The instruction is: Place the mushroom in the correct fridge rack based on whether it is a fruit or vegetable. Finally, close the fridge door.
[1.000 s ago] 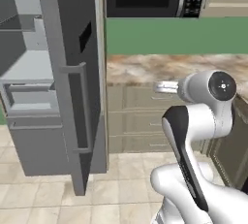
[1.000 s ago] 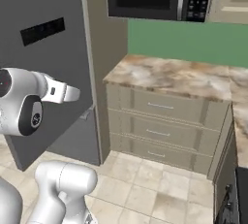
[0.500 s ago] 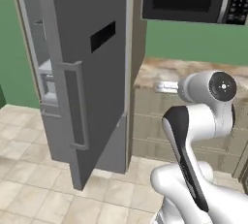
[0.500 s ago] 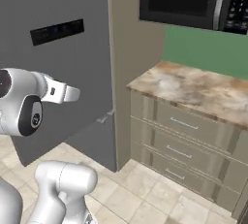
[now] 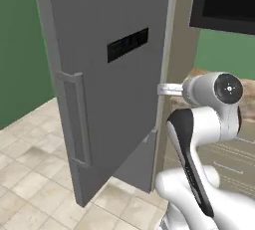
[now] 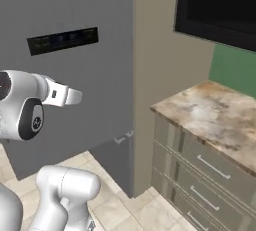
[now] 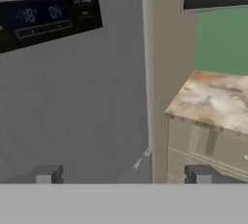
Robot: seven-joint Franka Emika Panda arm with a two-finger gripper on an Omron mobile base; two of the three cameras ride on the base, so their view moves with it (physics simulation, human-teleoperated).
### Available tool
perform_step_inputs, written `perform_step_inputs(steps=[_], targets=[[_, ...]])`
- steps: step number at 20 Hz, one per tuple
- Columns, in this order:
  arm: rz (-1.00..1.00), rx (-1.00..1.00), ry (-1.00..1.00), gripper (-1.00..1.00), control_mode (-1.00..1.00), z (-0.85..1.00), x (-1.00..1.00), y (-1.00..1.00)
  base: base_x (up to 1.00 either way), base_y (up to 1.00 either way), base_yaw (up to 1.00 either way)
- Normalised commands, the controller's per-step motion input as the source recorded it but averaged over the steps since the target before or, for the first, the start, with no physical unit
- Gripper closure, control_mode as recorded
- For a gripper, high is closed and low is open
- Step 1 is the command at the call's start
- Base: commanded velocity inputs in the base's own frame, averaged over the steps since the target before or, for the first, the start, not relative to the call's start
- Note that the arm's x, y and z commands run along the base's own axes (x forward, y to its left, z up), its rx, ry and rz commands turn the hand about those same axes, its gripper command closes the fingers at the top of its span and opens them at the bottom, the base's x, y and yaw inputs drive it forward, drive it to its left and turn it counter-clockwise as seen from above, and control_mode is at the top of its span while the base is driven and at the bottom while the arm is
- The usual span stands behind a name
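Facing the fridge door (image 5: 109,99), claw (image 7: 123,175) spread and seemingly empty; best to press flat near the handle (image 5: 77,119) side to swing it shut.

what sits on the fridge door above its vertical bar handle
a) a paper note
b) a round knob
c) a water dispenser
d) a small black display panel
d: the fridge door carries a black rectangular display on its upper part, above the vertical bar handle; the hand view shows lit digits on it.
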Motion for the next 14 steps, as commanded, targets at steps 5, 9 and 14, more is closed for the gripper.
perform_step_inputs(steps=[5, 9, 14], targets=[[0.00, 0.00, 0.00, -1.00, 1.00, 0.00, 0.00, 0.00, 0.41, -0.37, 0.46], [0.00, 0.00, 0.00, -1.00, 1.00, 0.00, 0.00, 0.00, 0.37, -0.27, 0.41], [0.00, 0.00, 0.00, -1.00, 1.00, 0.00, 0.00, 0.00, 0.28, -0.17, 0.30]])
